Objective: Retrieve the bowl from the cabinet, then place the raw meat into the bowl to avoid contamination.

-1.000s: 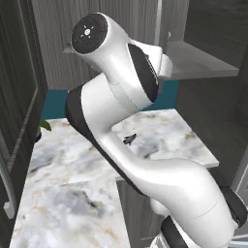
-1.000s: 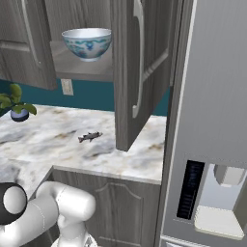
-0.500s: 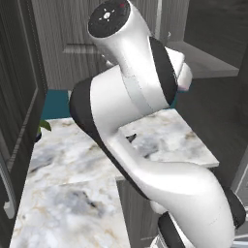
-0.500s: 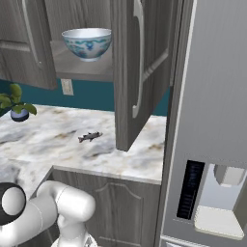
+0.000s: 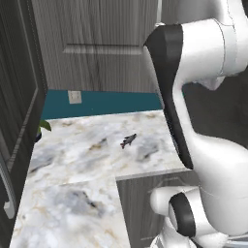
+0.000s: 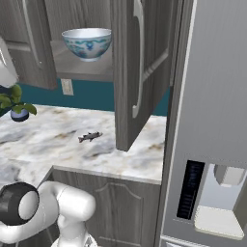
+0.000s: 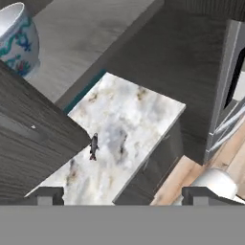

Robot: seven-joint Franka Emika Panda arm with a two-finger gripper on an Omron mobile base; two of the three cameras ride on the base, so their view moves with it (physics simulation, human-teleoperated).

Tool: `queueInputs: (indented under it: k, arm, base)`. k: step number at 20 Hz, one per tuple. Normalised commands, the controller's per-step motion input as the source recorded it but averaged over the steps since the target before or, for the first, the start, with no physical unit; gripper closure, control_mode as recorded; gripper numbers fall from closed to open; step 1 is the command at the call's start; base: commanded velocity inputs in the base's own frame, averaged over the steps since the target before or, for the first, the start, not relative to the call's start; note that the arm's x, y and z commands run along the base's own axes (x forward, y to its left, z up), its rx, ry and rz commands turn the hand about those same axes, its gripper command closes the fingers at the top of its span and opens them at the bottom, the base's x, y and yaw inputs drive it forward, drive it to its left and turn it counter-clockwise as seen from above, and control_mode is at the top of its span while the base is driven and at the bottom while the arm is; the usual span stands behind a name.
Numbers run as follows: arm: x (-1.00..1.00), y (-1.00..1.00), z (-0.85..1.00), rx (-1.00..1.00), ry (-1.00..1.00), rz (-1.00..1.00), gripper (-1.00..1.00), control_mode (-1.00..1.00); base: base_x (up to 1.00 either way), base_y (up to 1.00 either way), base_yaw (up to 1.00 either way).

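One round glazed bowl [image 6: 87, 42]; fish-shaped raw meat [image 6: 89, 137], veined marble counter [image 6: 43, 140].

The bowl [image 6: 87, 42], white inside with a pale blue pattern outside, stands upright on the grey shelf of the cabinet [image 6: 132, 72], whose panelled doors hang open. The raw meat [image 6: 89, 137], a small dark fish-shaped piece, lies flat on the marble table [image 6: 43, 144], nearer its back edge.
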Motion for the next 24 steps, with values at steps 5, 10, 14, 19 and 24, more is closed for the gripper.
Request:
queueInputs:
  k: [5,10,14,19,24]
  arm:
    - [0.37,-0.7,0.0,0.45,0.0,0.0,-1.0,-1.0]
    - [0.4,-0.54,-0.04,0.38,0.0,0.02,-1.0,-1.0]
    - [0.69,-0.05,-0.13,0.11,0.02,0.22,-1.0,-1.0]
    - [0.62,-0.04,-0.07,0.05,0.01,0.21,-1.0,-1.0]
    - [0.59,-0.04,-0.06,0.07,0.0,0.15,-1.0,-1.0]
  base:
    - [0.0,0.0,0.0]
    - [0.0,0.0,0.0]
    - [0.0,0.0,0.0]
    - [0.0,0.0,0.0]
    - [0.0,0.0,0.0]
